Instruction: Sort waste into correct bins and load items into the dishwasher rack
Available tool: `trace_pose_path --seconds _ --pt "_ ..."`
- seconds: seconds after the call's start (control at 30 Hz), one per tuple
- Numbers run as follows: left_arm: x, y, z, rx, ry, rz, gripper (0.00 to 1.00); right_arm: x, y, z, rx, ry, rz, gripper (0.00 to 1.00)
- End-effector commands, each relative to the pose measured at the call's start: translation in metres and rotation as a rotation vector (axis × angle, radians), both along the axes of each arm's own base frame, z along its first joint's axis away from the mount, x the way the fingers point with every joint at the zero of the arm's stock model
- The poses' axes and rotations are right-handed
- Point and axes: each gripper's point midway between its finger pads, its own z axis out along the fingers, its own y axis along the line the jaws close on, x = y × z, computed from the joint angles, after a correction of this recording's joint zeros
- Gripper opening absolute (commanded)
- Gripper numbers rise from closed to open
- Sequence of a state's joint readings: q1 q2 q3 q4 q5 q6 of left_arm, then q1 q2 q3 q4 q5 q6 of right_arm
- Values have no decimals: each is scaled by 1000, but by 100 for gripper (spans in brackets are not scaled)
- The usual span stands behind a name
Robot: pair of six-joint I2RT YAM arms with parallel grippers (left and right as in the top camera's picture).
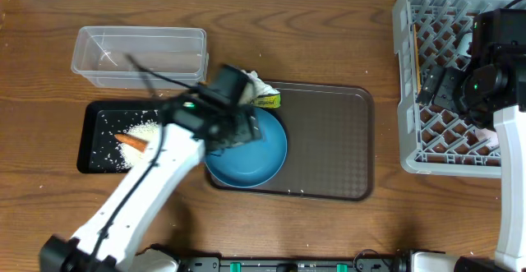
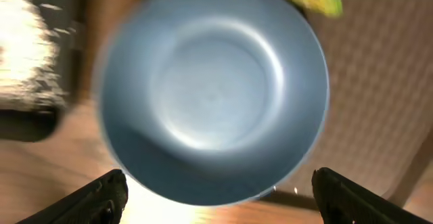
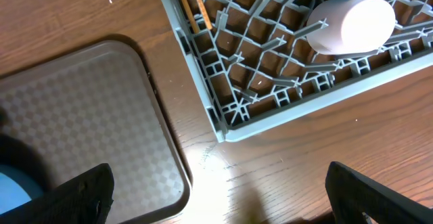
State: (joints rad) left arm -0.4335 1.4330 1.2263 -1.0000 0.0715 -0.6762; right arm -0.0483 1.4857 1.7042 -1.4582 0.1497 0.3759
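Teal-blue bowl point(image 1: 265, 150), diamond-patterned brown tray point(image 1: 329, 140), grey lattice rack point(image 1: 406, 83), orange carrot point(image 1: 131, 141)

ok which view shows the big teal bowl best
Left wrist: the teal bowl fills the frame, its inside bare, though blurred. Overhead, the left arm covers part of it; right wrist catches only a blue sliver.

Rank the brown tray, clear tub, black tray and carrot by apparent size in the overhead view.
Largest: brown tray.
Next: clear tub and black tray, which look alike; the left arm hides part of the black tray.
Smallest: carrot.
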Motion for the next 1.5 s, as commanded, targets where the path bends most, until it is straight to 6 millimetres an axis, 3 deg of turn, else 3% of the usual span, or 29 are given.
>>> trace_pose_path --seconds 0.0,0.1,0.27,0.3,0.5,0.67,1.23,1.33,1.47 --pt "5 25 5 17 4 78 90 0 -3 -2 5 7 -22 99" --pt "7 58 2 84 20 165 90 0 -3 -2 5 7 -22 99" --pt "7 141 5 251 17 442 91 0 -3 -2 5 7 -22 99" --pt "7 152 5 251 22 480 99 0 -3 -2 5 7 -22 99" --pt "-10 200 3 258 80 651 100 0 -3 -2 4 7 -22 99" --pt "-14 212 3 257 86 697 100 0 -3 -2 5 7 -22 99" --pt "-14 213 3 257 87 698 100 0 -2 -2 11 6 -20 99" --pt "-14 213 3 257 87 698 100 6 10 -2 78 -18 4 99" --pt "-14 213 3 257 87 698 100 4 44 -2 265 -12 67 99"
